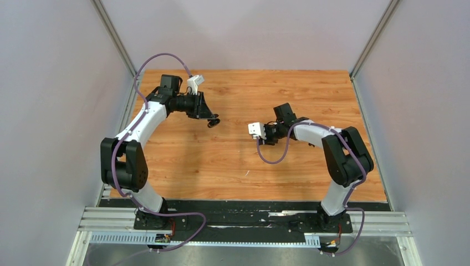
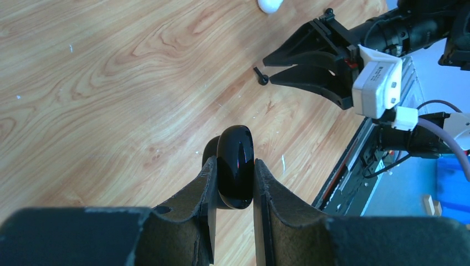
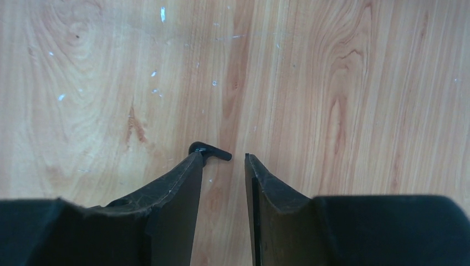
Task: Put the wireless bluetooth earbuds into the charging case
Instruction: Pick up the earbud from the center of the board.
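Right jaws held apart, low over the wooden counter (image 3: 332, 83); black earbud (image 3: 208, 151) seen lying flat just at one tip. Farther out, black charging case (image 2: 235, 166) clamped edge-on between left jaws.

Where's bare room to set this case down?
Bare table near side, between left arm base and right arm base, and far right corner. Crowded between left hand, shut on the black case, and right hand: black earbud there.

The table (image 1: 221, 160) has orange-brown wood grain. The case (image 2: 235, 166) is glossy black, the earbud (image 3: 209, 151) is black. The cables (image 1: 161, 54) are purple.
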